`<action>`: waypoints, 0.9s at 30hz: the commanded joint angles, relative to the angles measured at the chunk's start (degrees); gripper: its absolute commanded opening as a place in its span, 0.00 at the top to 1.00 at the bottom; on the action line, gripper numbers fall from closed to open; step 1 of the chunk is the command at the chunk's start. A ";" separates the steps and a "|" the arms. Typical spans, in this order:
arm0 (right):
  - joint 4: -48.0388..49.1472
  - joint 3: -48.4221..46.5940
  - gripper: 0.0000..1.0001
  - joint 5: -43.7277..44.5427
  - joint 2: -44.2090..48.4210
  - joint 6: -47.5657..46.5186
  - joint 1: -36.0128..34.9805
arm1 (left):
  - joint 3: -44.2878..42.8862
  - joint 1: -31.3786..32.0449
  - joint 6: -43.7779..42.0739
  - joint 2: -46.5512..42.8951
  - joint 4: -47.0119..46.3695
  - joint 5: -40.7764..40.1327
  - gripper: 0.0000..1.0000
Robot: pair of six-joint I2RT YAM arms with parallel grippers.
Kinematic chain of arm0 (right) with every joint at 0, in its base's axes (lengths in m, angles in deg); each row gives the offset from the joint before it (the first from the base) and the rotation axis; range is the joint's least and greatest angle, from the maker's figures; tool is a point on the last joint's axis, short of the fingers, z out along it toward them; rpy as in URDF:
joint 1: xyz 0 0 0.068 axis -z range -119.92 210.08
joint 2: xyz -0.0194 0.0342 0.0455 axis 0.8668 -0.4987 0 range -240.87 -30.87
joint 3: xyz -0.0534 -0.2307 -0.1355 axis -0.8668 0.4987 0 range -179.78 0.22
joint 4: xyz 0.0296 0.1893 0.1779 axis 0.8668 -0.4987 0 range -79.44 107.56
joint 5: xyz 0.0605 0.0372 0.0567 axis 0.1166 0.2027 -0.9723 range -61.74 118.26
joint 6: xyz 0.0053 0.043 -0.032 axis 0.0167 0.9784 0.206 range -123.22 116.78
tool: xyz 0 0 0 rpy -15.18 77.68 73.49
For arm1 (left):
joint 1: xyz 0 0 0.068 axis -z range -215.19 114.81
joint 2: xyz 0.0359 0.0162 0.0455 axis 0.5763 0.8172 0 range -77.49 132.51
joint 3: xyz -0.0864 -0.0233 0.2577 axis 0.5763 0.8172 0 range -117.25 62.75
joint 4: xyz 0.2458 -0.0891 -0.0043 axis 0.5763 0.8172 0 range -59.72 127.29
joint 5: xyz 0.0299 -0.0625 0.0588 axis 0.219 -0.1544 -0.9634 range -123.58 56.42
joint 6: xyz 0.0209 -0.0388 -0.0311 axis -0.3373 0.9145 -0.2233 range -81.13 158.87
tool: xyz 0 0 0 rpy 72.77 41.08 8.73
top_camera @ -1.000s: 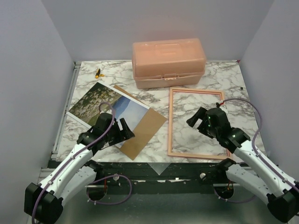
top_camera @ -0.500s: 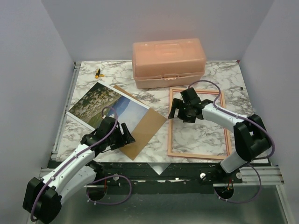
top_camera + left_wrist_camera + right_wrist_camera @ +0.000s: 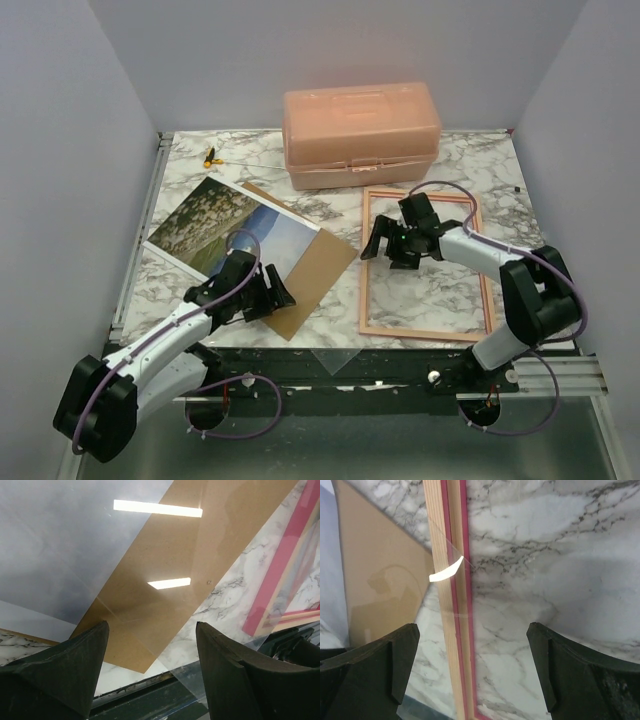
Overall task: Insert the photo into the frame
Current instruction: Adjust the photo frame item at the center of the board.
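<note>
Right arm: it has swung from the near right side of the frame across to its far left part.
Right gripper: wide open and holding nothing; the wrist view looks straight down on the frame's left rail.
Left arm: it has crept a little nearer and to the right.
Left gripper: its jaws have drawn in slightly but are clearly apart. It grips nothing and hangs over the near corner of the brown backing board.
Photo: unmoved, picture side up on the left of the bench. It lies partly over the board and well apart from the frame.
Frame: unmoved, flat on the right of the bench, nothing inside its border.
Clear sheet: a glinting edge crosses the left rail, so it seems to lie loose there.
Meaning: nothing is grasped yet. Both arms are only taking position, and the photo's lift and move are not yet done.
</note>
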 commanded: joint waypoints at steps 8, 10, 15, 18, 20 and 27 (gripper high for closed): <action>-7.12 8.52 0.00 -9.18 15.37 -0.24 -0.05 | 0.28 0.65 -1.55 5.66 -6.30 2.21 0.28; -8.46 9.26 0.00 -8.47 17.94 -0.53 -0.05 | 0.09 0.74 -1.91 5.84 -6.19 1.93 0.28; -12.23 4.82 0.00 -2.42 18.22 -3.62 2.04 | -0.01 0.74 -2.47 6.02 -5.18 0.99 0.28; -10.91 0.56 0.00 -3.26 14.93 -5.52 4.81 | 0.41 0.74 -2.48 5.82 -4.79 0.60 0.28; -9.92 -2.80 0.00 -4.09 11.27 -7.01 6.19 | 0.57 0.74 -2.48 5.85 -4.77 0.48 0.28; -8.67 -13.66 0.00 -8.47 -5.00 -12.14 7.73 | 0.39 0.82 -2.64 6.35 -4.52 1.02 0.28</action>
